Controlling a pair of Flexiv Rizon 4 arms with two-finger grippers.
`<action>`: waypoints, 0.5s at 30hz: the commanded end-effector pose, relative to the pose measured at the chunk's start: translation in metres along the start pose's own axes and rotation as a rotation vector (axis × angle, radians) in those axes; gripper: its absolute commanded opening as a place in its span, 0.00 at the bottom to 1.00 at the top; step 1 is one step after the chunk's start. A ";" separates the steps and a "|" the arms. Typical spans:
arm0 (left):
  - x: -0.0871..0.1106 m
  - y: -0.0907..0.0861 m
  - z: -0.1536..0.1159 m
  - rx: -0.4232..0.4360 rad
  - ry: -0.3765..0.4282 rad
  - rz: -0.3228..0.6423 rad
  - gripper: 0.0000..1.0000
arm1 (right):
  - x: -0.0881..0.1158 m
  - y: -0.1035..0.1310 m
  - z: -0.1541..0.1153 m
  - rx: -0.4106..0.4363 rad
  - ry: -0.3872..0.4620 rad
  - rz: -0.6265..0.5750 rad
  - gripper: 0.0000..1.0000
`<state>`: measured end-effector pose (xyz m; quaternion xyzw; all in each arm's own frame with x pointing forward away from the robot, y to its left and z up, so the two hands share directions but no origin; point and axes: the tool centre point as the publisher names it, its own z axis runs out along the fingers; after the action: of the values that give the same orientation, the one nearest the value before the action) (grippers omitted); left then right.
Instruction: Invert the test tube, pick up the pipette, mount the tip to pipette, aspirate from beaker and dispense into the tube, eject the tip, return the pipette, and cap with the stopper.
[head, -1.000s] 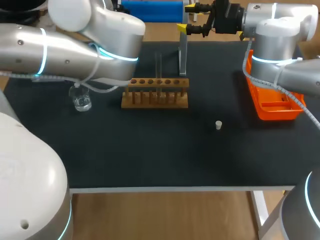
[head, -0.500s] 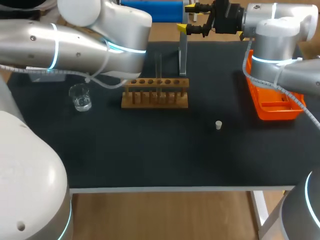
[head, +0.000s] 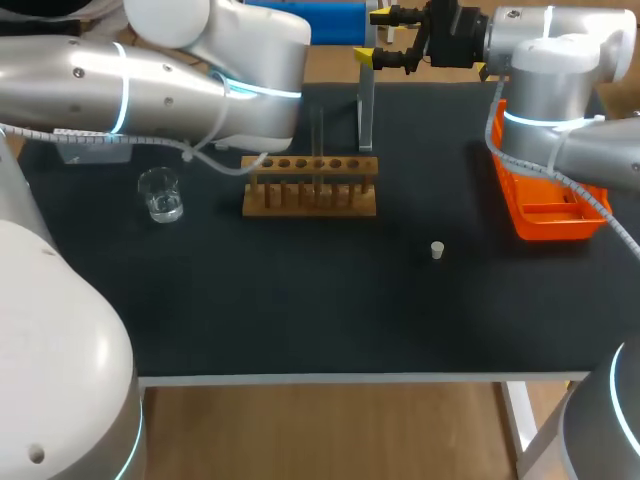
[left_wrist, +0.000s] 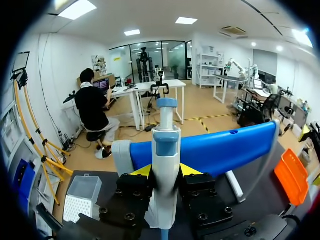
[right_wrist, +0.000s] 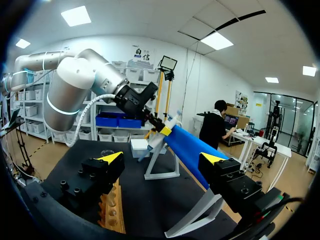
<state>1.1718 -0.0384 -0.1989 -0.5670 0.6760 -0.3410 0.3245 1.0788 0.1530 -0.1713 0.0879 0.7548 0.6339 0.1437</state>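
- Left gripper (left_wrist: 165, 171): closed on the pipette (left_wrist: 166, 142), with one finger pressed to each side of its white body. The pipette's blue-capped end projects ahead of the fingers.
- Blue stand (left_wrist: 225, 150): directly behind the pipette (whether the pipette rests on it cannot be told).
- Tip box (left_wrist: 82, 196): on the dark mat, off to one side of the left gripper and apart from it.
- Right gripper (right_wrist: 161, 158): fingers spread wide, nothing between them. In the head view it is above the table's far edge, near the stand's upright.
- Test tube (head: 318, 140): upright in the wooden rack (head: 310, 198) at mid-table, well apart from both grippers.
- Beaker (head: 161, 195): on the mat to the left of the rack, not touching it.
- Stopper (head: 437, 250): alone on the mat, on the near side of the rack and to its right.
- Orange tray (head: 545, 205): at the table's right edge, below the right arm.
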 end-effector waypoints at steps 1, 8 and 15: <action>0.000 0.000 0.003 -0.008 0.003 0.001 0.00 | -0.001 0.000 -0.001 0.001 0.003 0.000 1.00; 0.002 0.001 0.006 -0.014 0.009 0.003 0.00 | -0.001 0.000 -0.001 0.001 0.003 0.000 1.00; 0.005 0.002 0.009 -0.019 0.015 -0.002 0.35 | -0.001 0.000 -0.001 0.001 0.003 0.000 1.00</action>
<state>1.1735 -0.0431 -0.2052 -0.5682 0.6791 -0.3413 0.3154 1.0788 0.1530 -0.1713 0.0878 0.7548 0.6339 0.1437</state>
